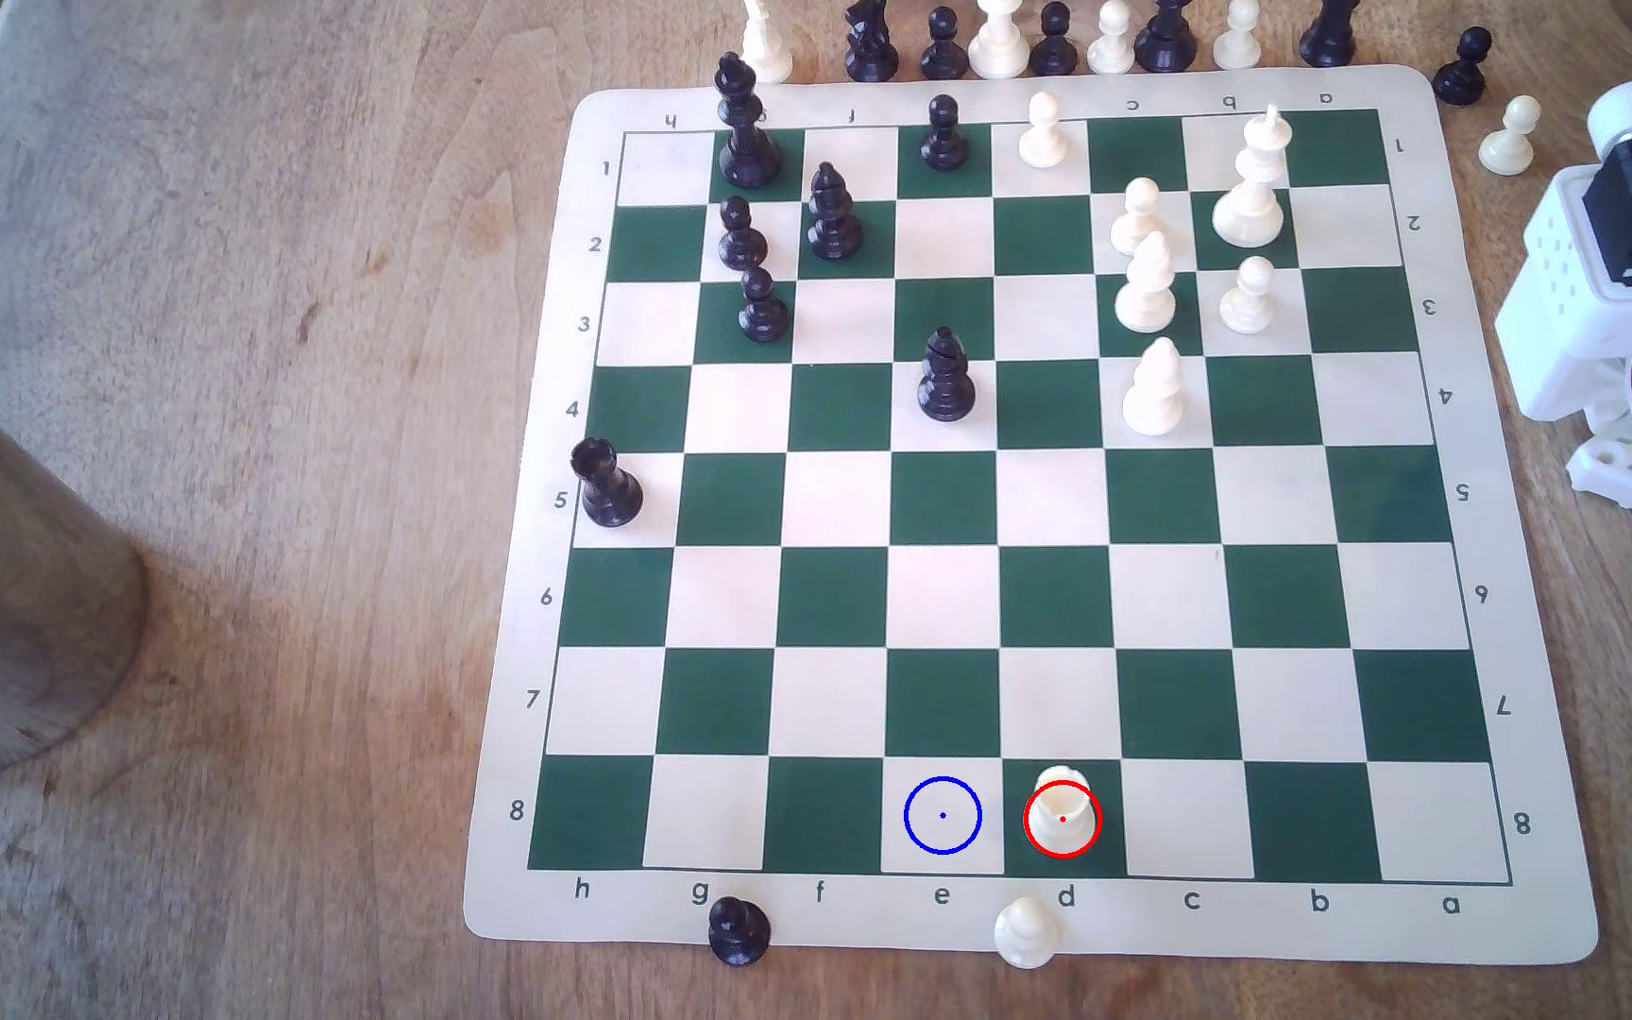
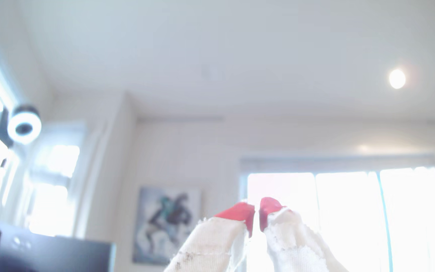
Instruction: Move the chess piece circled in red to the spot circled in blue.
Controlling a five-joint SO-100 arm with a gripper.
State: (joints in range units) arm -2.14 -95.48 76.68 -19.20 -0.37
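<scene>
**One cream rook waits on d8, end effector raised and nearly closed**

One short, stout cream-white rook (image 1: 1062,812) stands upright on the dark green square d8, in the row of the chess mat nearest the camera in the exterior view, ringed by a thin red circle. Touching that square at 9 o'clock is the cream square e8 (image 1: 943,815), marked with a blue circle and a blue centre dot, with no piece on it.

From the rook, a cream pawn (image 1: 1026,930) stands just off the squares at about 7 o'clock, on the mat's border. A black pawn (image 1: 739,930) stands on the same border further toward 8 o'clock. A black rook (image 1: 607,484) stands far off at 10 o'clock, by the rank 5 label. At 11 o'clock, near the board's middle, is a black bishop (image 1: 946,378). At 12 to 1 o'clock, well apart, cream pieces cluster, among them the cream king (image 1: 1252,186). More black pieces stand in the far corner at 11 o'clock, and captured pieces line the wooden surface (image 1: 253,294) beyond the mat's far edge.

The green and cream mat (image 1: 537,549) lies flat on the surface. The arm's white base (image 1: 1617,294) sits at the exterior view's right edge, at 2 o'clock from the rook.

The wrist view looks up at a pale ceiling and bright windows. The end effector (image 2: 257,214) has two cloth-wrapped fingers with red tips (image 2: 237,211), a thin sliver of light between them, holding nothing.
</scene>
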